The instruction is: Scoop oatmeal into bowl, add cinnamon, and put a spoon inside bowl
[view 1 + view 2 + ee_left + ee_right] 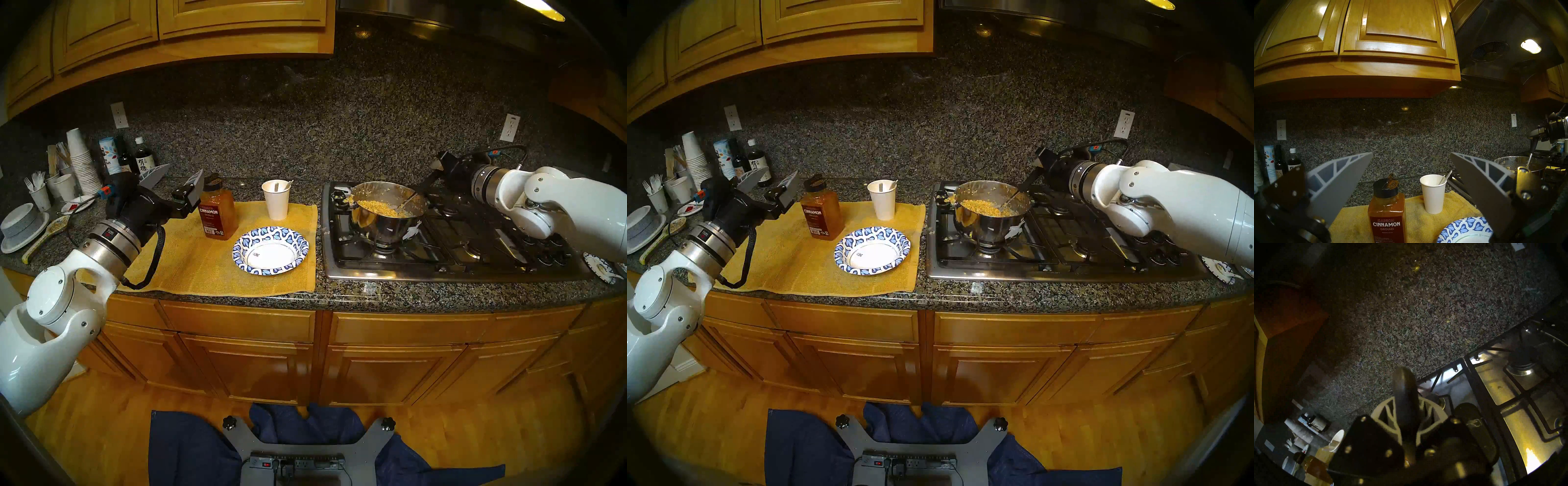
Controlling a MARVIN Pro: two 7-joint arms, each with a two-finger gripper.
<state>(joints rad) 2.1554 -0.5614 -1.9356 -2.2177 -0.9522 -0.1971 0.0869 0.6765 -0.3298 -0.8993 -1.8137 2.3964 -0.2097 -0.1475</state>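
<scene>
Oatmeal (380, 207) sits heaped in the steel pot (386, 224) on the front-left burner of the gas cooktop (475, 251); none has reached the bowl, so scooping is the step in hand.

Going left to right: the left gripper (173, 181) hangs over the back-left part of the yellow cloth (190, 268), jaws spread wide and empty, just beside the cinnamon bottle (217, 212), whose shaker flap stands open in the left wrist view. Past it a white paper cup (276, 200) holds the white plastic spoon (287, 185). In front of the cup, the blue-and-white paper bowl (271, 234) lies empty on the cloth, near the cooktop's left edge.

In the pot, a metal serving spoon (405, 202) leans with its bowl buried in the oatmeal. The right gripper (437, 173) is clamped on its dark handle (1405, 395), the fingers pinched narrow around it.

To scoop well, I judge the spoon should be driven under the heap rather than through it, then levelled before lifting, since the sticky lumps would slide off a tilted spoon. The carry crosses the pot rim, cooktop edge and a strip of counter, so keep it low, slow and level, and tip only once over the bowl's white centre. The light paper bowl could shift if nudged.
</scene>
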